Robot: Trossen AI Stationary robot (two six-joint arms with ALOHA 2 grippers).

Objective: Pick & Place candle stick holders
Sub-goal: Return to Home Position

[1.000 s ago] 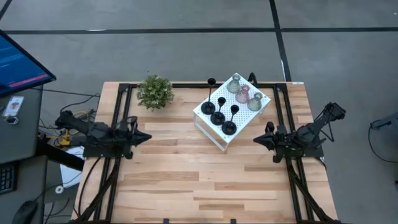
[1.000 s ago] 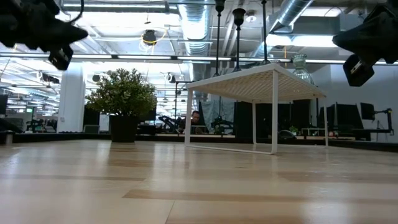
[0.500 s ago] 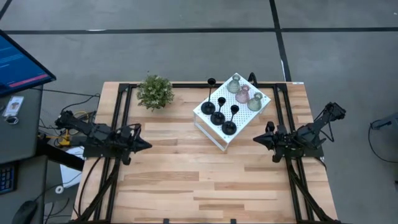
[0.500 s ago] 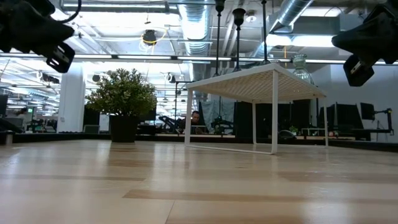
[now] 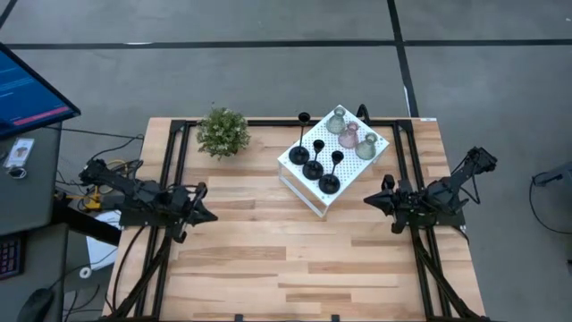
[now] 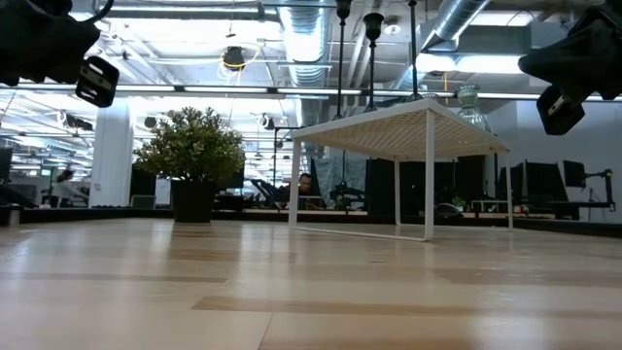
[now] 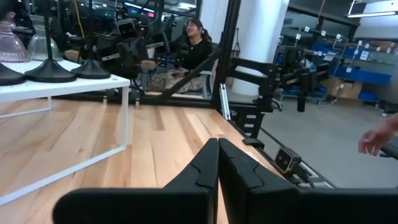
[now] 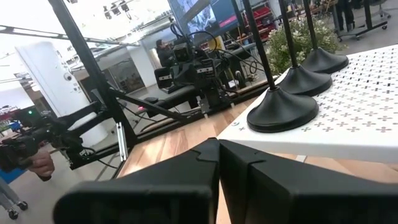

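Note:
Three black holders (image 5: 313, 161) with round bases and thin stems and three bulbous glass holders (image 5: 350, 132), two greenish-grey and one pink, stand on their bases on the white perforated box (image 5: 299, 170) at the table's far middle. The black bases also show in the right wrist view (image 8: 283, 107) and the left wrist view (image 7: 50, 70). My left gripper (image 5: 212, 217) is shut and empty above the table's left side. My right gripper (image 5: 366, 202) is shut and empty at the right, just near of the box.
A green potted plant (image 5: 222, 132) stands at the far left of the wooden table (image 5: 295, 259). Black frame rails (image 5: 170, 170) run along the table's left and right sides. People show in the room beyond in the wrist views, a hand (image 7: 376, 138) among them.
My left gripper has moved toward the table's near edge, staying shut. My right gripper has kept still.

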